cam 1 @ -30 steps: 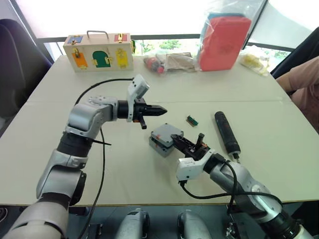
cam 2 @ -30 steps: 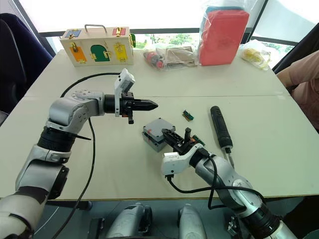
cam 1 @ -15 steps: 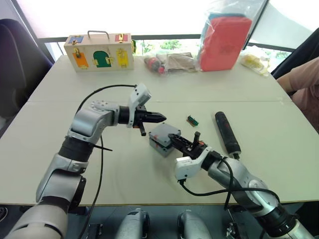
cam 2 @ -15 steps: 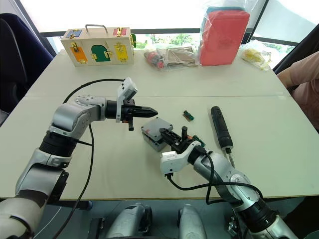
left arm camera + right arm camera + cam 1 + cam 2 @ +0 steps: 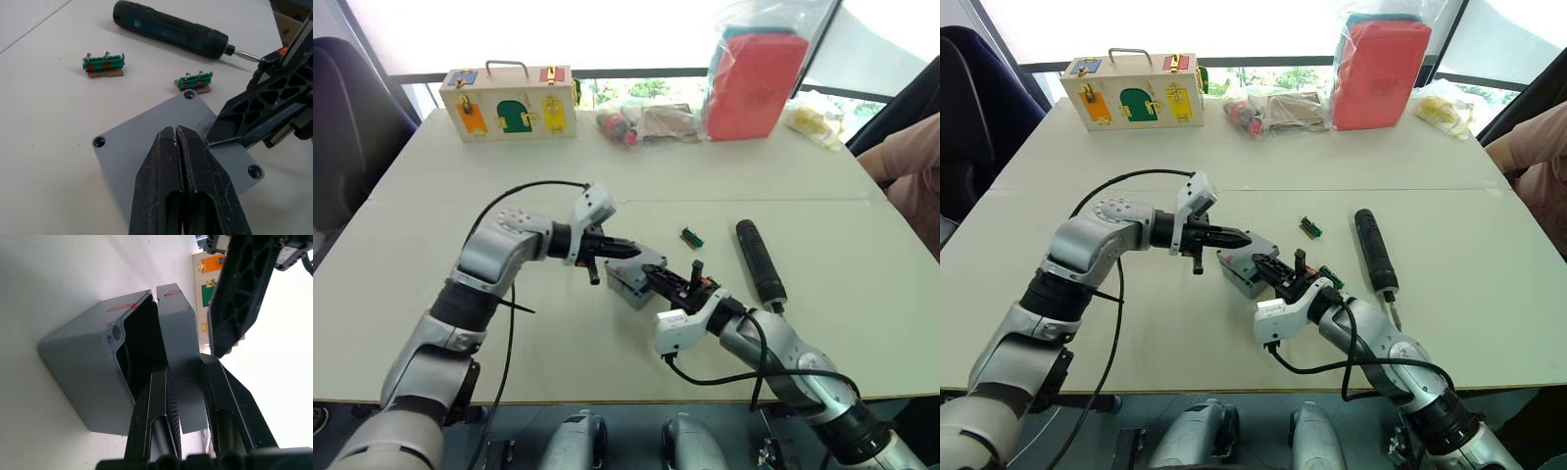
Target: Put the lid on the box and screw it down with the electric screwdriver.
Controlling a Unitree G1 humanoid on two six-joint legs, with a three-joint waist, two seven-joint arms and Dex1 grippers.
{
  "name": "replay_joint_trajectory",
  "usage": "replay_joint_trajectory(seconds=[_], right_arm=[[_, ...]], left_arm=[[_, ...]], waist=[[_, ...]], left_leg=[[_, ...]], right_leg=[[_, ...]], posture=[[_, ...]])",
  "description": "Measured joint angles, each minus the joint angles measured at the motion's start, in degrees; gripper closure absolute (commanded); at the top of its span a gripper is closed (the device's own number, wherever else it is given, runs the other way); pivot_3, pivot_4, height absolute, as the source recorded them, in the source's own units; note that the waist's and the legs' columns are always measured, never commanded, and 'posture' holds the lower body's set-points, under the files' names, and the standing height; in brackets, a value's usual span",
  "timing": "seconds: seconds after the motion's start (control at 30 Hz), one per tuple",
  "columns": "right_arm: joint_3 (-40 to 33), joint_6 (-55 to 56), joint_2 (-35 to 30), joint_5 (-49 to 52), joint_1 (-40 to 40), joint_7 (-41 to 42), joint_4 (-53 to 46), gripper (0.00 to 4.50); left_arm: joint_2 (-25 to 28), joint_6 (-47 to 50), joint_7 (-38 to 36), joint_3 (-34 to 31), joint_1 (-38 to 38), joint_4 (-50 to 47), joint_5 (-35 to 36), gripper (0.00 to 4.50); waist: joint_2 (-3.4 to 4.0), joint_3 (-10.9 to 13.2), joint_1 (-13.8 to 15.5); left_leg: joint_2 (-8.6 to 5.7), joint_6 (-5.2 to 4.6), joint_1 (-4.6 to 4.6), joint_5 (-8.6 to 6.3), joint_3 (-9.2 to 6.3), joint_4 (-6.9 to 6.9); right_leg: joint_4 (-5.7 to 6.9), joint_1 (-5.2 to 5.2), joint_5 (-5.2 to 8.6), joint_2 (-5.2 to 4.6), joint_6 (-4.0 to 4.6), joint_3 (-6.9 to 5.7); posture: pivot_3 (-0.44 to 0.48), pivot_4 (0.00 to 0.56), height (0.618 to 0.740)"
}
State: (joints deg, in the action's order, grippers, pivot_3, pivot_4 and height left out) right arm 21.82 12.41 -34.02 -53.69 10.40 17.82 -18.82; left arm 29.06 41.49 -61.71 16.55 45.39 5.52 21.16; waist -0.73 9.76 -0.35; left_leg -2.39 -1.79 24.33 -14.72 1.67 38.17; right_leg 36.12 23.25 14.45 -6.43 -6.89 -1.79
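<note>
The grey box (image 5: pixel 623 285) sits mid-table, its red-marked side wall (image 5: pixel 83 362) and open cavity facing the right wrist view. The lid (image 5: pixel 178 333) stands tilted against the box's opening, and its flat face with corner screw holes (image 5: pixel 142 147) looks up at the left wrist. My right gripper (image 5: pixel 188 382) is shut on the lid's edge, one finger inside the opening and one on the lid's outer face. My left gripper (image 5: pixel 176 133) is shut, empty, with its tips just over the lid. The electric screwdriver (image 5: pixel 759 259) lies on the table to the right.
Two small green-and-brown blocks (image 5: pixel 103 63) (image 5: pixel 194 81) lie between the box and the screwdriver. At the back stand a wooden case with coloured doors (image 5: pixel 507 102), clear bags of parts (image 5: pixel 641 122) and a red box in a plastic bag (image 5: pixel 754 83). A person's arm (image 5: pixel 911 162) rests at the right edge.
My left gripper has come down, from above the table to the lid's top. The right gripper has barely moved on the lid, and the box stayed in place.
</note>
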Motion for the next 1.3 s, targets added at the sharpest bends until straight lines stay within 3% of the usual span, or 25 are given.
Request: replay_joint_trajectory(seconds=[0.07,0.13,0.33,0.4,0.97,1.13,1.23,1.3], right_arm=[[-0.21,-0.06,0.17,0.01,-0.30,-0.01,-0.04,4.33],[-0.45,-0.48,0.58,0.13,-0.91,0.18,0.00,3.28],[-1.64,-1.53,1.43,0.98,-1.79,1.39,-0.49,1.26],[-1.80,-1.55,1.43,0.98,-1.81,1.83,-0.94,1.26],[-5.44,0.01,-1.40,8.35,-5.62,10.92,-8.78,1.26],[-11.31,-2.61,1.57,18.29,-8.16,11.23,-10.22,1.26],[-15.45,-4.99,4.68,26.64,-8.59,10.72,-10.24,1.77],[-17.92,-9.79,8.68,35.08,-7.48,11.56,-10.74,2.67]], left_arm=[[0.03,-0.93,-0.15,0.91,-0.05,0.00,-1.26,4.49],[0.21,-3.25,-0.18,2.18,-0.10,-0.01,-3.40,4.50],[0.03,-5.95,-0.01,4.19,-0.80,-0.03,-6.92,4.50],[0.03,-6.86,0.11,4.93,-1.17,-0.35,-7.99,4.50],[-1.77,-11.04,2.77,6.62,-2.58,0.11,-13.68,4.50],[-4.54,-7.11,2.97,-0.06,-4.60,1.38,-7.80,4.50],[-4.71,-2.72,3.64,-6.71,-3.73,1.56,-2.69,4.50],[-6.46,-2.15,7.09,-13.20,-1.61,1.92,0.61,4.50]], waist=[[-0.01,-0.01,0.08],[0.00,-0.03,0.25],[-0.04,-0.10,0.78],[-0.05,-0.19,0.89],[-0.04,-1.10,1.16],[-0.06,-1.03,1.11],[-0.06,-0.93,1.00],[-0.07,-0.88,1.02]], left_leg=[[0.00,-0.01,-0.02,-0.01,0.00,0.01],[0.00,-0.02,-0.04,-0.01,0.00,0.01],[0.00,-0.17,-0.60,-0.11,0.01,0.00],[0.00,-0.52,-0.93,-0.33,0.01,-0.03],[0.00,-0.58,-0.99,-0.37,-0.01,-0.02],[0.01,-0.61,-0.85,-0.39,-0.05,-0.03],[0.05,-0.59,-0.78,-0.37,-0.05,-0.04],[0.07,-0.56,-0.78,-0.36,-0.08,-0.04]], right_leg=[[0.00,-0.02,0.00,0.00,0.00,0.00],[-0.01,-0.05,0.00,0.00,0.00,0.00],[-0.05,-0.58,0.03,0.00,0.04,0.00],[-0.07,-0.90,0.12,0.00,0.09,0.00],[-0.07,-1.01,0.15,-0.04,0.11,-0.01],[-0.07,-0.84,0.16,-0.06,0.11,-0.02],[-0.04,-0.74,0.15,-0.04,0.11,-0.01],[-0.04,-0.73,0.15,-0.03,0.11,-0.02]], posture=[[0.000,0.150,0.740],[0.000,0.150,0.740],[0.000,0.150,0.740],[0.000,0.150,0.740],[0.000,0.150,0.740],[0.000,0.150,0.740],[0.000,0.150,0.740],[0.000,0.150,0.740]])
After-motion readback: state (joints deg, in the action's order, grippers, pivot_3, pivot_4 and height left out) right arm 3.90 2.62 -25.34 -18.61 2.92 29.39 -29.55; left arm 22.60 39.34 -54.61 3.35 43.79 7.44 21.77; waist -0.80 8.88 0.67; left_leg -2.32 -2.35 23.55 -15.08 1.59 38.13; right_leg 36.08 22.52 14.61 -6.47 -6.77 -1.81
